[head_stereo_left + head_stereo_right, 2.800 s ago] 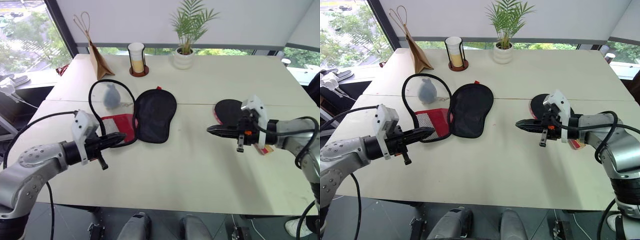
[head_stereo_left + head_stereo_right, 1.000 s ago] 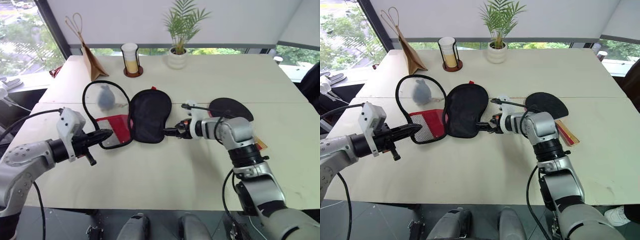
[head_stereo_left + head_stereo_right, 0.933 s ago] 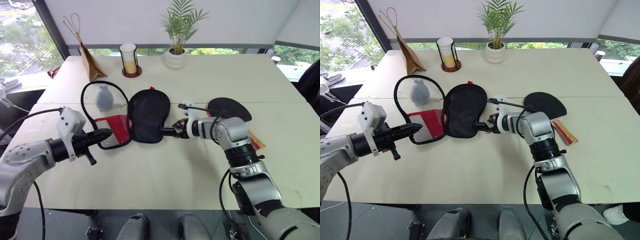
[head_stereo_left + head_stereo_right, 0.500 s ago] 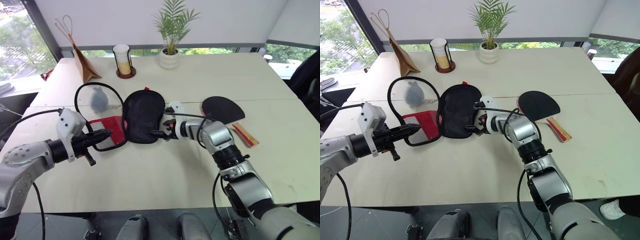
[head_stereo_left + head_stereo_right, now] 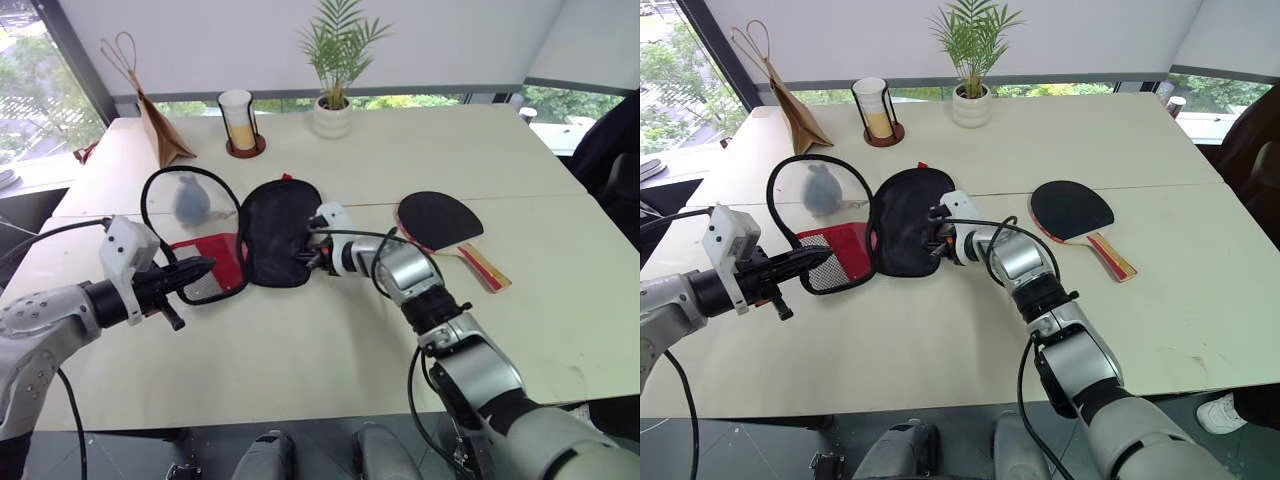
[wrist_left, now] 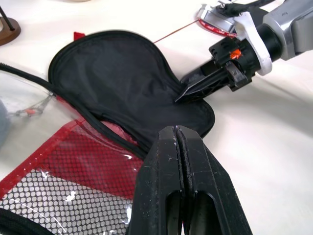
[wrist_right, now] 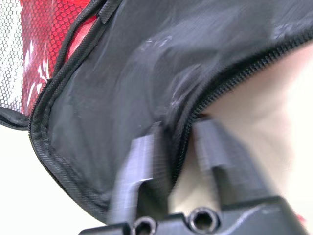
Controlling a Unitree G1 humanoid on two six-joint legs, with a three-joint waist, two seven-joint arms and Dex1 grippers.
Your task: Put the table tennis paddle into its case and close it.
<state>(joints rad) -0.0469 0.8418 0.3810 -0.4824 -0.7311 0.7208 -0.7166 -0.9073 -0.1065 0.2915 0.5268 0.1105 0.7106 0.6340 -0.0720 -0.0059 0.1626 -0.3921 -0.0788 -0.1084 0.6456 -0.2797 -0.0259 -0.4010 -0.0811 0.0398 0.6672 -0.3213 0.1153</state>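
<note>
A: Nearest to us, what is the left gripper (image 5: 200,270) doing?

B: Its two black fingers are pressed together and hold nothing. It hangs just over the red mesh half of the paddle-shaped black fabric zip case (image 5: 275,232), which lies opened flat on the pale table (image 5: 300,340).

A: And the right gripper (image 6: 188,90)?

B: It is at the narrow end of the black half. In the right wrist view the zipper edge runs between its fingers, and I judge they are closing on that edge.

A: How will the case handle?

B: I think it is soft and light, so it will fold and slide when it is pulled. The stitched zipper rim is the firmest place to take. One gripper probably must keep it open.

A: Where is the round table tennis paddle with black rubber face and wooden handle (image 5: 440,218)?

B: It lies flat, well apart from the case, to the robot's right. It looks stiff and thin, so the handle, which points toward the near right, is the best place to grip.

A: What is around?

B: The black rim of the red half runs around the grey-blue plush charm (image 5: 190,203), and the rim may catch. Farther away stand a brown paper bag (image 5: 158,135), a cup in a wire holder (image 5: 238,122) and a potted palm (image 5: 333,110). They stand in nobody's way.
</note>
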